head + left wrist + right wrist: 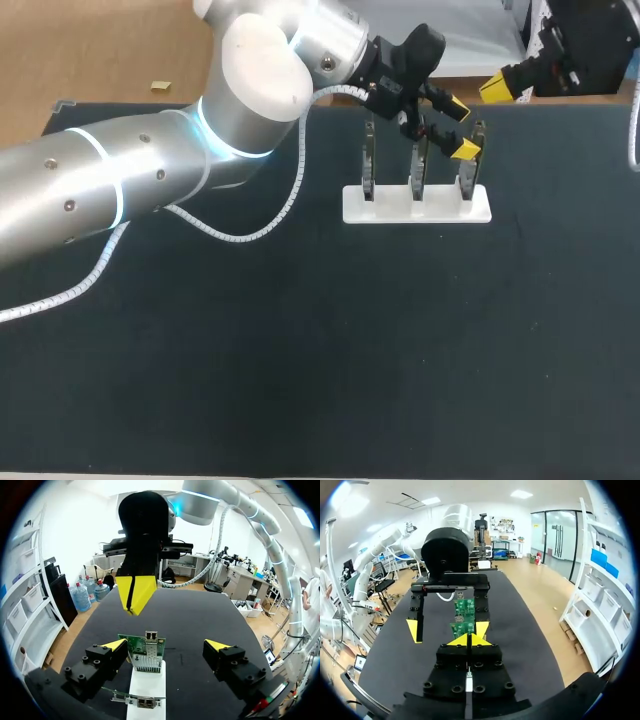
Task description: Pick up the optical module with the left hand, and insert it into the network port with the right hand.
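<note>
**3 circuit boards (pixel 418 170), 1 small module to lift**

3 green boards are standing upright in a white stand (pixel 440 208) on the dark worktop (pixel 350 350). The module (pixel 151 636), as far as I am making it out, is the small silver metal block sitting at the top edge of the board at the row's end, on the right pincer's side. The left pincer (pixel 166 645) is hanging open, its yellow tips flanking that board and touching nothing. The right pincer (pixel 468 640) is waiting near that end of the stand, apart from it, with its tips pressed together and holding nothing.

I am judging the module to be light, stiff and smooth-sided, so it is likely slipping under a loose hold. The board beneath it is looking thin and easy to bend or tip in its slot. I am expecting the best hold to be across the 2 flat metal sides of the block, clear of the green board and of the end going into the port.

No brand or label is showing large enough to read, and any print on the boards is appearing too small to make out.
</note>
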Tool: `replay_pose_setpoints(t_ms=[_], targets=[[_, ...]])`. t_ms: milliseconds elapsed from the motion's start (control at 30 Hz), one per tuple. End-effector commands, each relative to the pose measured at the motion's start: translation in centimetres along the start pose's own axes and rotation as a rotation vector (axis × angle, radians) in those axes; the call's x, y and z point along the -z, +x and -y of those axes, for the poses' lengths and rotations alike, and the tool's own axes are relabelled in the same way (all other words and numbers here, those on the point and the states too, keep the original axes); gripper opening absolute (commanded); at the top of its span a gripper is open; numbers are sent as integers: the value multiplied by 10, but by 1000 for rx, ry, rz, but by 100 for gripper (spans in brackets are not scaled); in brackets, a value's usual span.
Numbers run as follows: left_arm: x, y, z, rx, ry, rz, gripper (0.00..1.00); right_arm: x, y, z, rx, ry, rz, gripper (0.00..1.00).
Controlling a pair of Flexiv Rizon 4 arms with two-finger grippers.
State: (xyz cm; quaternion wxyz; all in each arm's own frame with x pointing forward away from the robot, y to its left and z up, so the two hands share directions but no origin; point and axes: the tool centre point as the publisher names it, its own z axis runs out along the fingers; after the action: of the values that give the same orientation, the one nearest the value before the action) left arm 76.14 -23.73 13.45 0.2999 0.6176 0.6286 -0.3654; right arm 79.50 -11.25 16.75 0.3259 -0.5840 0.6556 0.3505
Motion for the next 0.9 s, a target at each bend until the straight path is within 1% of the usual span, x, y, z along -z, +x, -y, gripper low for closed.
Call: replay_pose_setpoints(t_ms=[33, 100, 333, 633, 700, 733, 900], targets=[[1, -2, -1, -2, -8, -6, 100, 6, 0, -6, 4, 24, 5, 0], [4, -4, -2, -5, -13, -6, 100, 8, -1, -5, 6, 32, 9, 0], [30, -21, -8, -55, -91, 14, 100, 11, -2, -6, 1, 45, 25, 0], [42, -24, -14, -59, -149, 7, 100, 20, -6, -6, 15, 78, 28, 0], [42, -24, -14, -58, -149, 1, 100, 21, -7, -5, 11, 107, 10, 0], [42, -24, -14, -58, -149, 1, 100, 22, -7, -4, -2, 117, 12, 100], [42, -24, -14, -58, -149, 1, 100, 22, -7, -4, -2, 117, 12, 100]])
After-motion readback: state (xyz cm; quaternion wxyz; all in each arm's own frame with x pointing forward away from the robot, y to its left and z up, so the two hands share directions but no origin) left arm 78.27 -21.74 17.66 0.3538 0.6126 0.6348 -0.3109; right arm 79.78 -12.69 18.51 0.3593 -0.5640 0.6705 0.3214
